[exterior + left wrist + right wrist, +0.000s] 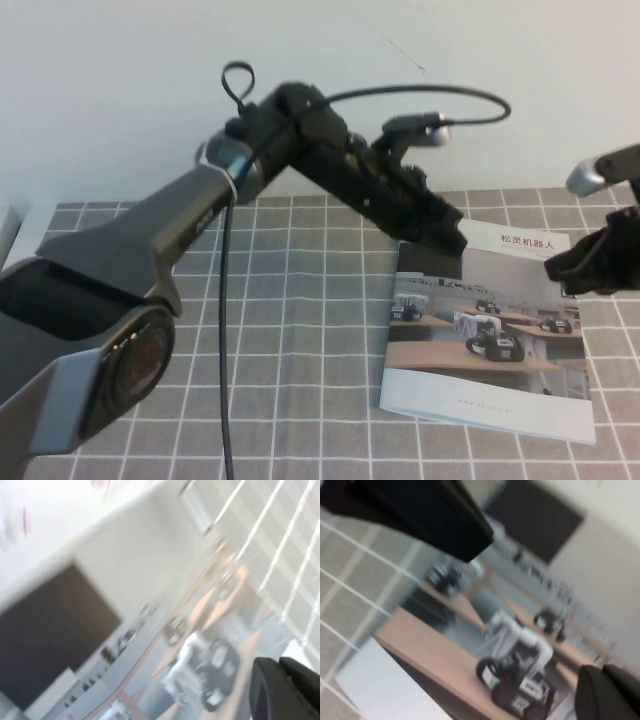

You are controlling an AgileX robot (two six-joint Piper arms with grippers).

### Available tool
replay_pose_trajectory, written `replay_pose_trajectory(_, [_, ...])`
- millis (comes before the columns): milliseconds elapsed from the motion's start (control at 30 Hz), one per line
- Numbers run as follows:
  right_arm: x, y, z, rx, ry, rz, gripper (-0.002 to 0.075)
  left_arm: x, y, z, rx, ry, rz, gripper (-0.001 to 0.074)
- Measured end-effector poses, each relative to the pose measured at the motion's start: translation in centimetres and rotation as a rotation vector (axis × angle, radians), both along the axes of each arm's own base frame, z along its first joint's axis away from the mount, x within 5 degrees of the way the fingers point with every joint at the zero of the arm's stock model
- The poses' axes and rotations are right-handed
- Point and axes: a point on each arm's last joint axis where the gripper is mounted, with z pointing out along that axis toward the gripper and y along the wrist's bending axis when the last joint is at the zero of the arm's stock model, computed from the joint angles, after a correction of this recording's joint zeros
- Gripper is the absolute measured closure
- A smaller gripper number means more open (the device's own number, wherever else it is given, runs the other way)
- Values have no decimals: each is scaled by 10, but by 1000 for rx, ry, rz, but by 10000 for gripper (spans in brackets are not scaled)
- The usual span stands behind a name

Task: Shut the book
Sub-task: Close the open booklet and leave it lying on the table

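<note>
Both grips unclear, book (484, 385) closed — left hand (447, 232) at corner, right hand (572, 272) at edge

text | book (487, 395) cover, upper right: 松灵机器人 | small print near lower edge: illegible

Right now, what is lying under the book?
The book lies flat on the grey checked cloth, which shows around it. Anything directly beneath is covered. The left gripper is over its far left corner, the right gripper at its right edge.
</note>
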Motion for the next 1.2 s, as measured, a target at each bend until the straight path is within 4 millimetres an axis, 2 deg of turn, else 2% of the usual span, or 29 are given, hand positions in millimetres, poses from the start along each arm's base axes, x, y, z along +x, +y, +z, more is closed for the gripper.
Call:
replay_pose_trajectory(133, [-25, -1, 59, -18, -168, 55, 729, -8, 15, 71, 36, -161, 10, 736])
replay_pose_trajectory(200, [-38, -2, 77, -33, -217, 88, 729, -14, 28, 103, 97, -247, 54, 736])
replay_pose_trajectory(300, [-60, -3, 104, -43, -274, 115, 729, -24, 52, 140, 232, -352, 148, 736])
replay_pose_trajectory(467, [-86, -4, 127, -38, -316, 136, 729, -52, 91, 201, 356, -474, 322, 736])
replay_pose_trajectory(667, [-110, -6, 143, -29, -379, 125, 729, -100, 123, 262, 320, -574, 420, 736])
replay_pose_trajectory(767, [-127, -7, 137, -25, -367, 135, 729, -124, 137, 281, 312, -611, 439, 736])
replay_pose_trajectory(900, [-154, -9, 112, -27, -315, 147, 729, -157, 160, 294, 353, -650, 470, 736])
replay_pose_trajectory(1033, [-183, -12, 90, -31, -304, 144, 729, -196, 184, 291, 378, -657, 482, 736])
replay_pose_trajectory(1200, [-210, -15, 80, -35, -366, 128, 729, -246, 204, 273, 220, -698, 534, 736])
